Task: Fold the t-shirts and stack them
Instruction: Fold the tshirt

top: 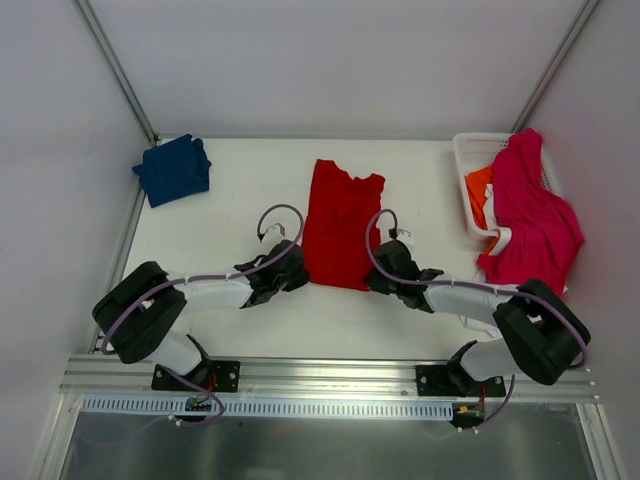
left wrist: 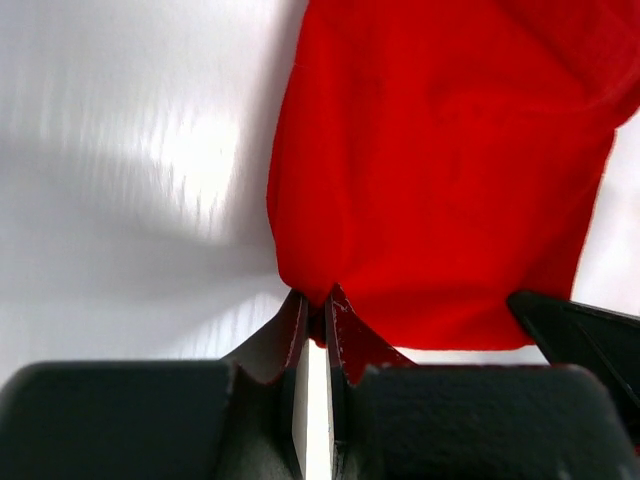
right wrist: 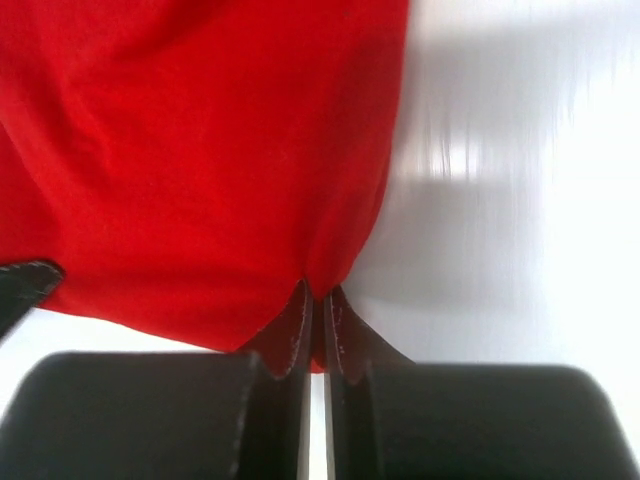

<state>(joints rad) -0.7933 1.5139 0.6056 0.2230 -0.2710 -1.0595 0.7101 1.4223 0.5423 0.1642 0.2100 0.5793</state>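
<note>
The bright red t-shirt (top: pixel 340 222) lies on the white table, folded into a long strip with its collar at the far end. My left gripper (top: pixel 296 272) is shut on its near left corner; in the left wrist view (left wrist: pixel 317 300) red cloth (left wrist: pixel 440 170) is pinched between the fingertips. My right gripper (top: pixel 372 278) is shut on the near right corner, and the right wrist view (right wrist: pixel 320 298) shows the red cloth (right wrist: pixel 200 150) pinched there too. A folded navy blue t-shirt (top: pixel 174 168) lies at the far left.
A white basket (top: pixel 470 165) stands at the far right with an orange shirt (top: pixel 479 186) and a white one inside. A magenta-pink shirt (top: pixel 530 210) is draped over its side. White walls enclose the table.
</note>
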